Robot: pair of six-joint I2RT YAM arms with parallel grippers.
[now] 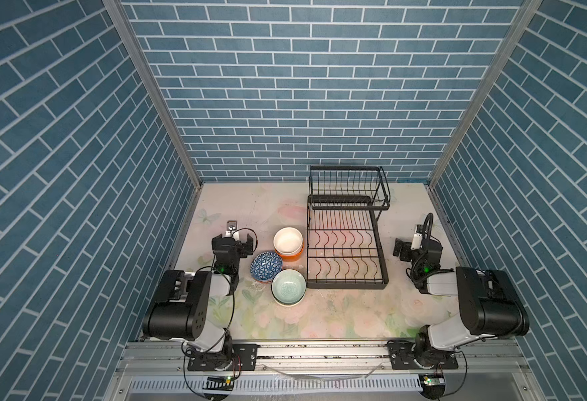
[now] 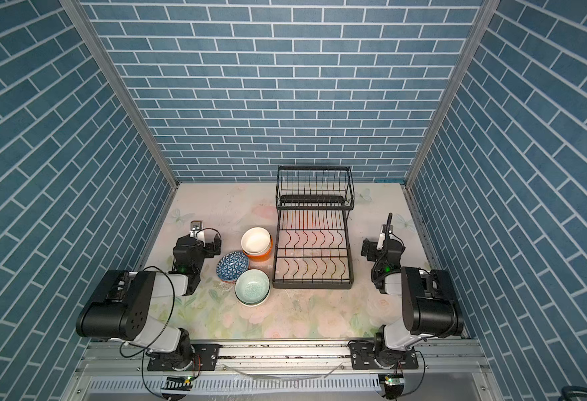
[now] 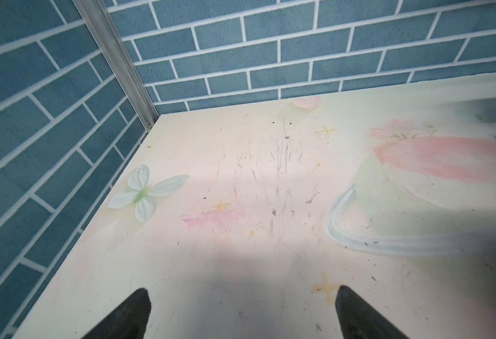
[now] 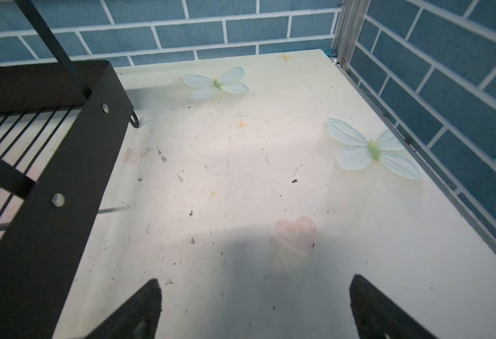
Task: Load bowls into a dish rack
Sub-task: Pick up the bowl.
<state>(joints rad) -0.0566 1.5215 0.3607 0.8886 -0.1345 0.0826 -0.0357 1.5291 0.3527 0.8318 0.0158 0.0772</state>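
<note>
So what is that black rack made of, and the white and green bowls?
The dish rack looks like metal with a matte black coat: thin stiff wires, flat strips and silver rivets in the right wrist view. The white bowl and the mint green bowl look like glazed ceramic: thick rims, smooth even colour, fine rings inside the green one. Hard plastic cannot be ruled out.

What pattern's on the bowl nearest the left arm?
The bowl has blue-and-white triangles, clearest in a top view.

Mock-kitchen robot lab cell: blue tile-print walls, aluminium frame posts, dish rack, 2 rail-mounted arms.
</note>
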